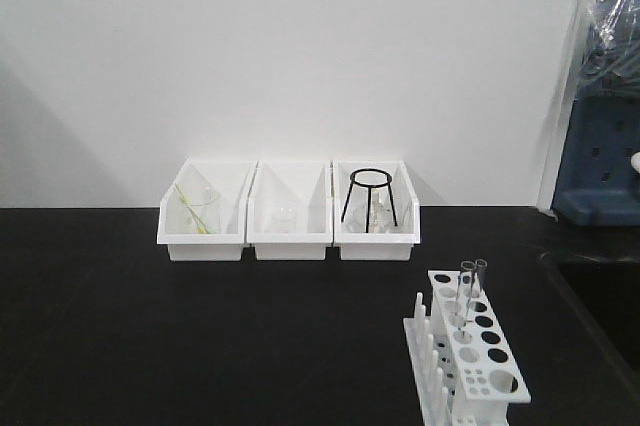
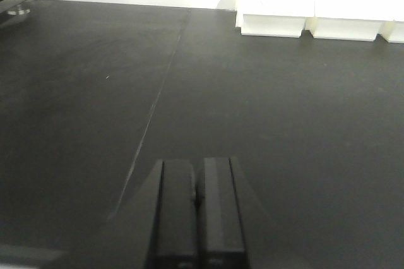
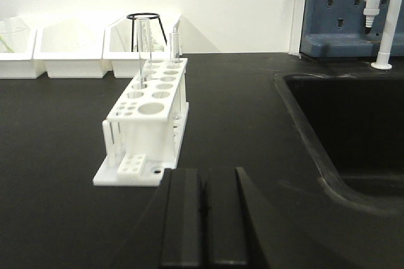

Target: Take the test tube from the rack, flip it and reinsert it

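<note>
"Two test tubes stood upright at the far end of the rack. Step?"

"Not begun, I judged. Right gripper and left gripper were clenched empty, apart from it. Next, the right needed to open and reach one tube."

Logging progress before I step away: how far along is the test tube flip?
Nothing looks done: both test tubes stand in the rack. Nothing in hand: the left gripper and right gripper are shut, empty, clear of the rack. Remaining: grasp a tube, lift, flip, reinsert.
</note>
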Controlling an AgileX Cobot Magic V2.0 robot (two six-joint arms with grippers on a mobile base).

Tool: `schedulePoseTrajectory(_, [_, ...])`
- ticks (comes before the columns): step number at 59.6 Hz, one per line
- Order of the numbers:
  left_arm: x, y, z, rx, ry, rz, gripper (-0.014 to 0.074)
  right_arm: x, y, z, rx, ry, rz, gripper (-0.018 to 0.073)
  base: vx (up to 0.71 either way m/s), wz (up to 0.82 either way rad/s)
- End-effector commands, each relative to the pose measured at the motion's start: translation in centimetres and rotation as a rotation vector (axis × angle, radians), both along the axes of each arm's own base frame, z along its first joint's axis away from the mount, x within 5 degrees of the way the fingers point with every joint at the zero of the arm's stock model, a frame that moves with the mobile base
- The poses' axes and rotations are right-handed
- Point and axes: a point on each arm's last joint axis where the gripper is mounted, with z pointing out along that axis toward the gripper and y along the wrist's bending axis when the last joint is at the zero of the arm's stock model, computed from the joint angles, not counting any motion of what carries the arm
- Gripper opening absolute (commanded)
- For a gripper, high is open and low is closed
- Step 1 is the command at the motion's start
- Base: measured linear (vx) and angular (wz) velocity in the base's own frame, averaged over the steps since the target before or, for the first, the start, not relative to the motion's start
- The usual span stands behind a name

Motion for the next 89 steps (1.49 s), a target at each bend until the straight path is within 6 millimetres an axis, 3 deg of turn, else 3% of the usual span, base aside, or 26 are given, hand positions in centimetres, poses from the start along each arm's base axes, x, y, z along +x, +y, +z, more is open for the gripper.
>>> schedulePoseTrajectory(1, [0.1, -0.1, 0.8, 0.004, -0.099, -0.011, -0.0006, 0.0, 0.0, 0.8, -0.007, -0.091, -0.002, -0.0012, 0.27, -0.04])
schedulePoseTrajectory(72, [0.1, -0.1, 0.8, 0.004, -0.099, -0.011, -0.0006, 0.0, 0.0, 0.8, -0.007, -0.091, -0.002, -0.0012, 0.10, 0.00])
schedulePoseTrajectory(89, [0.1, -0.1, 0.8, 0.004, -0.099, -0.011, -0.0006, 0.0, 0.1, 2.3, 0.006, -0.258, 0.004, -0.0012, 0.00, 0.00])
